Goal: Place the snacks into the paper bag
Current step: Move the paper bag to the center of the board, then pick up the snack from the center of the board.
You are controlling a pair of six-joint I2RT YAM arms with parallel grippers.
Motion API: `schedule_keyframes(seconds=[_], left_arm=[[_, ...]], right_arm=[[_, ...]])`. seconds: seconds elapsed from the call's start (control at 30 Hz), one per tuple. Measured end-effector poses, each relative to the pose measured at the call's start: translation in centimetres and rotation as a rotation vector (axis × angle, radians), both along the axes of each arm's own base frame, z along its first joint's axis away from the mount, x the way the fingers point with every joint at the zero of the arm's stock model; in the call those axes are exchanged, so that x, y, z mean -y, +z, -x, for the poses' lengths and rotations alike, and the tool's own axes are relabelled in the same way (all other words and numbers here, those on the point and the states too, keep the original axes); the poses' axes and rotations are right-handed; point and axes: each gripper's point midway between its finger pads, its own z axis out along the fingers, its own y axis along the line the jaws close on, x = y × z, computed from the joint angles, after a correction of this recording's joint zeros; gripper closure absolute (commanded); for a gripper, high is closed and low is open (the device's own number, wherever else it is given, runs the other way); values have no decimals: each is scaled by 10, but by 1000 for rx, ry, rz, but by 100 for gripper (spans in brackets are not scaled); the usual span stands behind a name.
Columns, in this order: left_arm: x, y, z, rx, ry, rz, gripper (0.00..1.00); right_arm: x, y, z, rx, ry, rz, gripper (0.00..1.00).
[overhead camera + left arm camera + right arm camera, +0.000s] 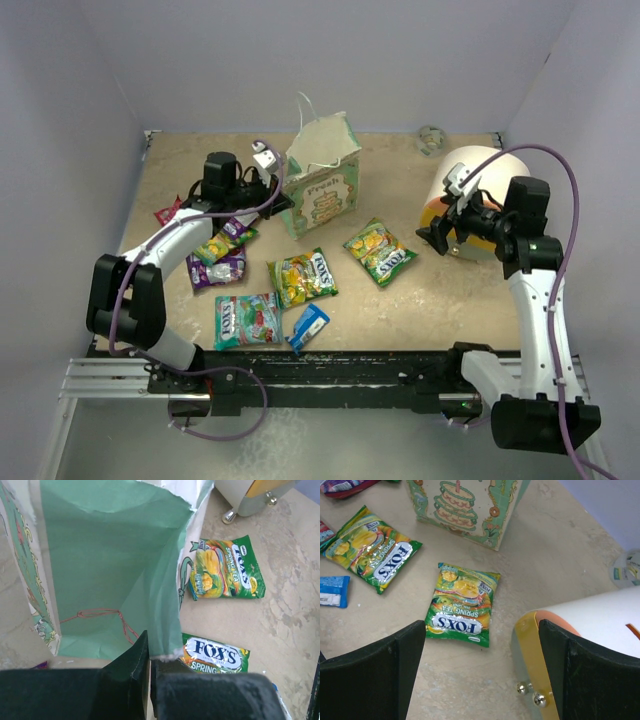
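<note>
Snacks (302, 277) are lying flat on the table (430, 300). None are showing inside the paper bag (322, 185), which is standing upright toward 12 o'clock of the table's middle.

Left gripper (284, 200) is pinching shut on the bag's 9 o'clock side wall. In the wrist view, green paper is running between the closed fingers (127, 680). Right gripper (441, 228) is hanging wide open, gripping nothing, just beside the cream-and-orange cylinder (485, 185) at 3 o'clock.

Handling, as a guess:
- The packets are looking light, thin and glossy, so they are likely sliding under a fingertip, with crinkly film giving rather than breaking.
- The best hold is probably across a sealed short edge or corner, with a finger coming down on each side.
- The bag is thin paper and probably tipping easily.

Count, clocked from the bag:
- Yellow-green packets (380, 250): three, sitting at 4, 6 and 8 o'clock.
- Purple packets (220, 272): two, both near 8 o'clock.
- Teal-and-red packet (247, 318): one, at 7 o'clock.
- Blue-white packet (308, 326): one, at 6 o'clock, nearest the bases.

That is making seven. A red scrap (168, 212) is peeking out at 9 o'clock beside the left arm; I cannot tell whether it is another packet.
</note>
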Motion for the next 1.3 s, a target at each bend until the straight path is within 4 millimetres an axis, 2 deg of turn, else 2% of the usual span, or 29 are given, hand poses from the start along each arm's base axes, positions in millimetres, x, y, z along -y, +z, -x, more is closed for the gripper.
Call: schedule_keyframes(seconds=[0.13, 0.27, 0.5, 0.63, 0.73, 0.87, 1.03, 1.13, 1.3], left_arm=[[2, 6, 9, 7, -15, 1, 87], [1, 0, 14, -21, -18, -9, 76], [-4, -1, 25, -17, -42, -45, 56], [-9, 8, 36, 29, -70, -86, 34], [-16, 13, 45, 57, -89, -134, 24], [-32, 15, 55, 77, -85, -238, 20], [-60, 14, 74, 79, -67, -356, 18], [-83, 13, 85, 72, -35, -391, 16], [-122, 20, 92, 92, 79, -405, 16]], right_arm=[[-12, -6, 3, -12, 44, 0, 5], [-36, -11, 5, -16, 133, 2, 5], [-81, -47, 10, -95, 292, 21, 7], [-103, -63, 14, -100, 368, 40, 8], [-122, -79, 20, -113, 438, 50, 10], [-152, -109, 33, -153, 547, 93, 11], [-195, -147, 65, -187, 707, 190, 12], [-213, -167, 82, -203, 780, 247, 13], [-232, -203, 102, -226, 868, 366, 14]])
